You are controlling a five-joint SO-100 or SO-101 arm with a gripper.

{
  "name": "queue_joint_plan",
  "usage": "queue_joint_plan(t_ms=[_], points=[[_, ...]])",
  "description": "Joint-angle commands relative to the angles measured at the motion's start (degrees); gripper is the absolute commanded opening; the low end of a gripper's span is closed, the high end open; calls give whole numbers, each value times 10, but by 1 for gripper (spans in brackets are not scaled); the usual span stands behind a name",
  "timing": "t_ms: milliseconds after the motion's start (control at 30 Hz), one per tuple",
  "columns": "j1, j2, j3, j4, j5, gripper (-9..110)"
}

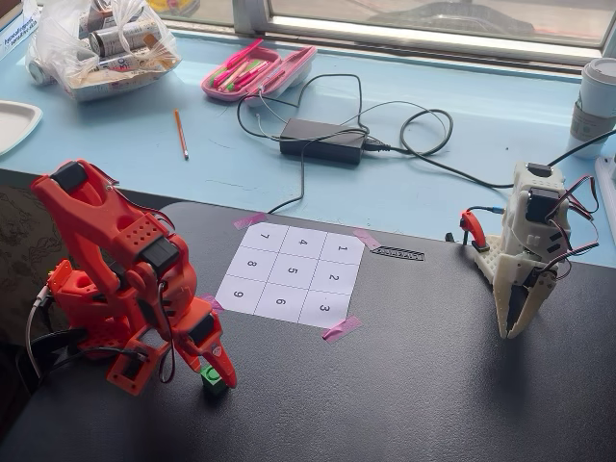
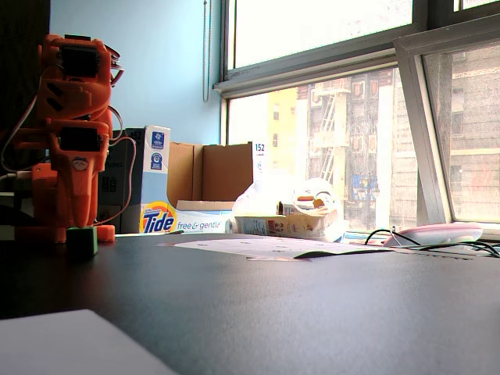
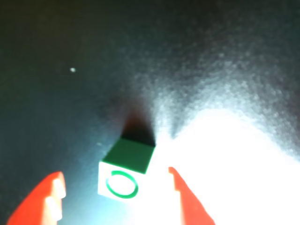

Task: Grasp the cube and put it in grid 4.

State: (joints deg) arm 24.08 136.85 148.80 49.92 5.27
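Orange two-finger gripper [image 3: 115,197] is spread wide, fingers either side of the small bright green plastic cube [image 3: 124,174] without touching it. Cube sits on the black table [image 1: 433,385], at about 7 o'clock from the white paper square marked 4 [image 1: 302,243], well apart.

You are in a home workroom by a big window [image 2: 328,117]: a Tide box [image 2: 156,183] at left, a pencil case [image 1: 258,70] on the blue sill.

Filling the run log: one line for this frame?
phase: pre-grasp | gripper: open, straddling cube | cube: on table, not lifted | grid 4: empty
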Motion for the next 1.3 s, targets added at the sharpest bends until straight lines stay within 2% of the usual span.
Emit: queue_joint_plan(t_ms=[0,67,133,500,700,1100,1267], points=[[-4,-4,-5,-11,0,28],[-5,-6,-4,-16,-3,18],[-4,-8,-3,-18,3,0],[-6,-8,-10,-12,3,0],[-36,-14,-112,56,11,0],[-209,-185,-488,229,27,0],[-295,-330,-708,332,21,0]])
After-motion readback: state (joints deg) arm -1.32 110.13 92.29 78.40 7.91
